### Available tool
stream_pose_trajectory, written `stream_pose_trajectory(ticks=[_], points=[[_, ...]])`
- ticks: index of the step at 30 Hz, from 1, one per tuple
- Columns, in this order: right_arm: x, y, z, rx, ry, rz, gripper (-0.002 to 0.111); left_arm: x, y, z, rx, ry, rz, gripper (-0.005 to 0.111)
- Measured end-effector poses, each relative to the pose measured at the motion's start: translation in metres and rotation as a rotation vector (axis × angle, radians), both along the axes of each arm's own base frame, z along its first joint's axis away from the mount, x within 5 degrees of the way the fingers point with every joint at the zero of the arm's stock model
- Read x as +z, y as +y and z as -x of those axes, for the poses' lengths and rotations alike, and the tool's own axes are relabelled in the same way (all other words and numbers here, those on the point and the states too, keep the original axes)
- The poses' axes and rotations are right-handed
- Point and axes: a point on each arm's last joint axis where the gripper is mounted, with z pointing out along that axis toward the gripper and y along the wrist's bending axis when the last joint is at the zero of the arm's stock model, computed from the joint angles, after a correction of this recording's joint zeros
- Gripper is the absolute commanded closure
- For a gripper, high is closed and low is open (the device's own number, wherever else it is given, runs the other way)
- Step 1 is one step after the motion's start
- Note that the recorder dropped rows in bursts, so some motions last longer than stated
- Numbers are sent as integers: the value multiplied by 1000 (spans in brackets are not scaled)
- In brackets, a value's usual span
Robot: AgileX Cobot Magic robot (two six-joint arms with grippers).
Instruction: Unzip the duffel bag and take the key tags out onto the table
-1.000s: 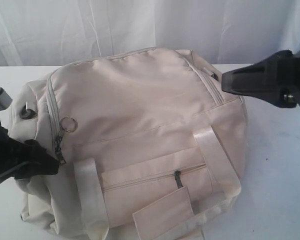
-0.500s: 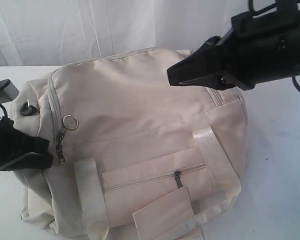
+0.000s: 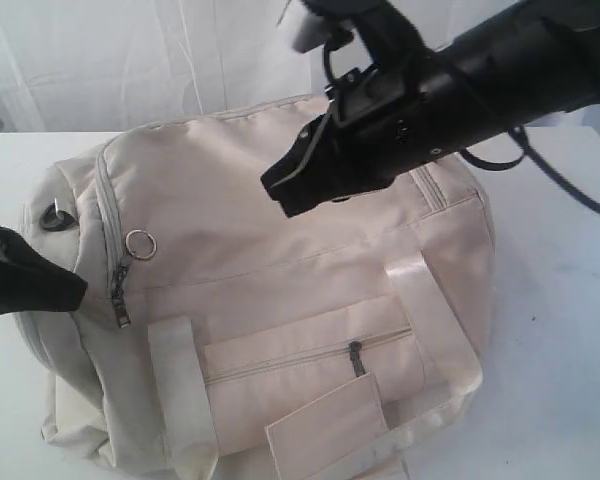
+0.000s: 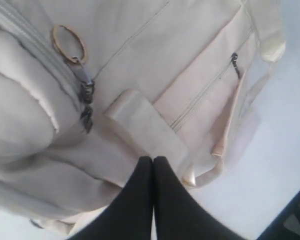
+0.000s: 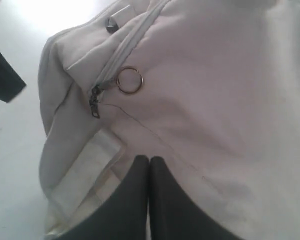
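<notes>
The cream duffel bag lies zipped on the white table, its front zip pocket facing the camera. A metal ring and dark zip pulls sit at its left end, also seen in the left wrist view and right wrist view. My right gripper hovers shut over the bag's top, nothing in it. My left gripper is shut and empty, just left of the zip pulls. The key tags are hidden.
Cream webbing straps run down the bag's front, with a flat fabric tag below the pocket. A white curtain hangs behind the table. Bare tabletop shows to the right of the bag.
My right arm has swung leftward from the bag's right end over its top. My left gripper has drawn back a little to the left, away from the zip pulls.
</notes>
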Motion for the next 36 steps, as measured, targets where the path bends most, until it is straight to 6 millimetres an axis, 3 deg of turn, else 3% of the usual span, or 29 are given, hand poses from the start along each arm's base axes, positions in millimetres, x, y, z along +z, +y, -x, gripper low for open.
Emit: stream_pose_trajectory(ticks=[5,6,10,14,18,30,36], points=[[-15,36,2,218,-338,66,78,0,16,15,108,-68,-89,107],[-19,42,2,246,-389,78,67,-1,19,17,135,-78,-100,107],[-48,81,9,404,-679,168,49,0,25,20,198,-111,-112,107],[-86,108,4,387,-785,247,48,0,25,20,207,-116,-107,107],[-106,117,0,355,-807,284,49,0,25,20,208,-117,-106,107],[-94,136,11,309,-911,245,49,1,25,20,212,-113,-93,107],[-104,139,4,272,-934,268,49,1,24,20,212,-113,-91,107]])
